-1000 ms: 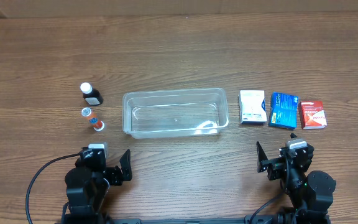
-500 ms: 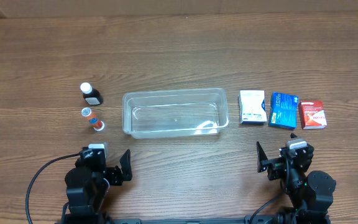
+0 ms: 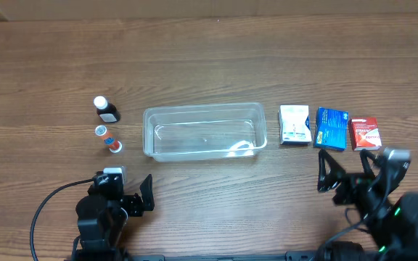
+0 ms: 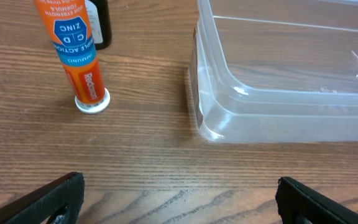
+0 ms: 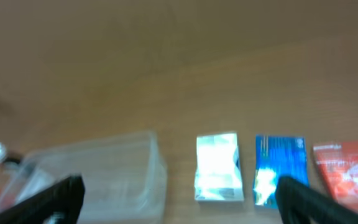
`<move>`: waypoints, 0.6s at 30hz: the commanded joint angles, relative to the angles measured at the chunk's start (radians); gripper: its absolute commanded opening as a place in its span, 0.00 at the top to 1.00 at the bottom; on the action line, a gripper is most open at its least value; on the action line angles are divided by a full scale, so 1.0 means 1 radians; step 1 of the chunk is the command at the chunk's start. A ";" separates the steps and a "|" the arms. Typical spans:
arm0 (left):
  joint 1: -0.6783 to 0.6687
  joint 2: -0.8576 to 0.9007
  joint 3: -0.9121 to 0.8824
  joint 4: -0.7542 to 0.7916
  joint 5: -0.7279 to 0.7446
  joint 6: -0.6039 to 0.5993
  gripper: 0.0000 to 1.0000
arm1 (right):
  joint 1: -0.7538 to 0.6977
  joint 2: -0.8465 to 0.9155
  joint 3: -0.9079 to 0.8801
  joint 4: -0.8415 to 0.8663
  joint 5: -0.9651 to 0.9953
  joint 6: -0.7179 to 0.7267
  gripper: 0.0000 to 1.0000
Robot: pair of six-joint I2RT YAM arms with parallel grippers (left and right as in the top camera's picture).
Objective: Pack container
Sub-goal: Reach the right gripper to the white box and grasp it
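The clear plastic container (image 3: pixel 205 131) lies empty at the table's middle; its corner shows in the left wrist view (image 4: pixel 229 106) and it is blurred in the right wrist view (image 5: pixel 104 174). An orange tube (image 3: pixel 108 138) (image 4: pixel 73 50) and a dark bottle (image 3: pixel 107 109) lie to its left. A white box (image 3: pixel 294 125) (image 5: pixel 217 168), a blue box (image 3: pixel 331 128) (image 5: pixel 280 169) and a red box (image 3: pixel 364 133) (image 5: pixel 347 174) lie to its right. My left gripper (image 3: pixel 128 194) (image 4: pixel 179 205) is open and empty near the front edge. My right gripper (image 3: pixel 348 172) (image 5: pixel 176 199) is open and empty, just before the blue and red boxes.
The wooden table (image 3: pixel 209 58) stretches bare behind the objects. A black cable (image 3: pixel 46 210) runs from the left arm at the front left.
My right arm has risen and moved forward and to the right, towards the boxes. The left arm and all objects have stayed put.
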 commanded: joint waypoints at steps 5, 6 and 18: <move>-0.006 -0.008 -0.003 0.006 -0.007 0.019 0.00 | 0.006 0.725 0.718 -0.463 -0.130 0.014 0.00; -0.006 -0.008 -0.003 0.006 -0.007 0.019 0.00 | 0.006 0.775 0.724 -0.454 -0.143 0.014 0.00; -0.006 -0.008 -0.003 0.006 -0.007 0.019 0.00 | 0.194 1.410 0.723 -0.364 0.162 0.105 0.00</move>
